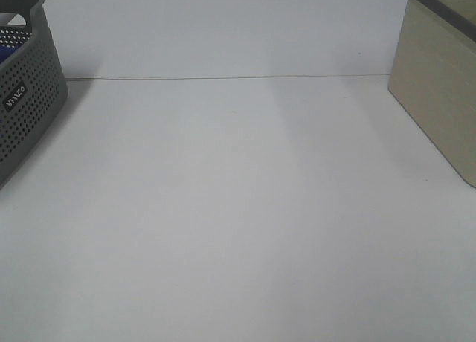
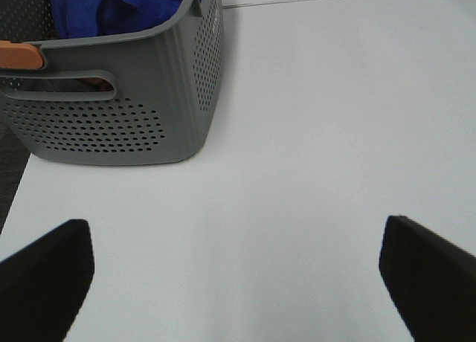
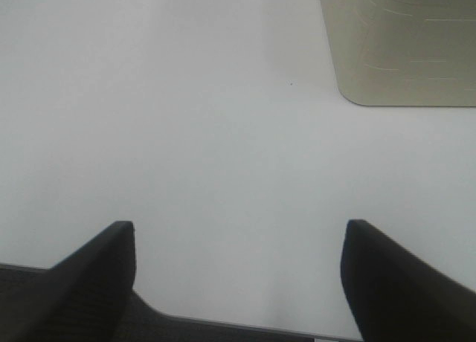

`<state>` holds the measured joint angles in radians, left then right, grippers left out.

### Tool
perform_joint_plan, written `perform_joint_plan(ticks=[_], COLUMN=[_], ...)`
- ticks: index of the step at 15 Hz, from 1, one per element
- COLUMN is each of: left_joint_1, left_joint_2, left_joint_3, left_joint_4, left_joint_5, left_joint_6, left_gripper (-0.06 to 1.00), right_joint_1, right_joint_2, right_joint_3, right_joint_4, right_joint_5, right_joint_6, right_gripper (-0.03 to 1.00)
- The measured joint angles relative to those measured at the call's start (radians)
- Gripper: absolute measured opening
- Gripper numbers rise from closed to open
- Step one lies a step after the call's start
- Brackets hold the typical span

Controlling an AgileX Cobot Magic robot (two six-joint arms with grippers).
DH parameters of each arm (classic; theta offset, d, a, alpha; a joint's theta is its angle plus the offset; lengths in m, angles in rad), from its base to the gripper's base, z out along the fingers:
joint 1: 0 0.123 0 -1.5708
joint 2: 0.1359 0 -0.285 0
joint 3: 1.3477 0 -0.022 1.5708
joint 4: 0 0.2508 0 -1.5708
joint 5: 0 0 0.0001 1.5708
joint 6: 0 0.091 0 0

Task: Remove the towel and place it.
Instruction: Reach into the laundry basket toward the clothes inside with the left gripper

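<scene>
The royal-blue towel [image 2: 111,7] lies bunched inside the grey perforated basket [image 2: 141,97]; in the exterior high view only a sliver of blue towel [image 1: 6,52] shows over the rim of that basket [image 1: 30,97] at the far left edge. My left gripper [image 2: 236,271] hovers over bare white table short of the basket, jaws wide open and empty. My right gripper [image 3: 238,275] is open too, nothing between its fingers, above the table's near edge. Neither arm shows in the exterior high view.
A beige box [image 1: 439,82] stands at the right edge of the white table [image 1: 238,208], also seen as a beige box [image 3: 401,44] in the right wrist view. An orange-brown object [image 2: 18,56] sits at the basket's handle. A seam [image 1: 223,78] crosses the table far back.
</scene>
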<state>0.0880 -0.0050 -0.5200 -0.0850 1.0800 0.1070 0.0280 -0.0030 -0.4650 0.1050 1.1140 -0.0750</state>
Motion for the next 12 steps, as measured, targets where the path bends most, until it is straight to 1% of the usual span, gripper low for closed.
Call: perform_joint_plan(ticks=[12], left_joint_1=[0.000], left_joint_2=[0.022], left_joint_3=[-0.009], left_joint_4=[0.016], left_joint_5=[0.007], left_joint_6=[0.001], left_gripper=[0.99], right_joint_1=[0.000], right_joint_2=[0.000], right_joint_3=[0.000], right_joint_4=[0.000], right_joint_5=[0.000], right_joint_6=[0.000], right_gripper=[0.75])
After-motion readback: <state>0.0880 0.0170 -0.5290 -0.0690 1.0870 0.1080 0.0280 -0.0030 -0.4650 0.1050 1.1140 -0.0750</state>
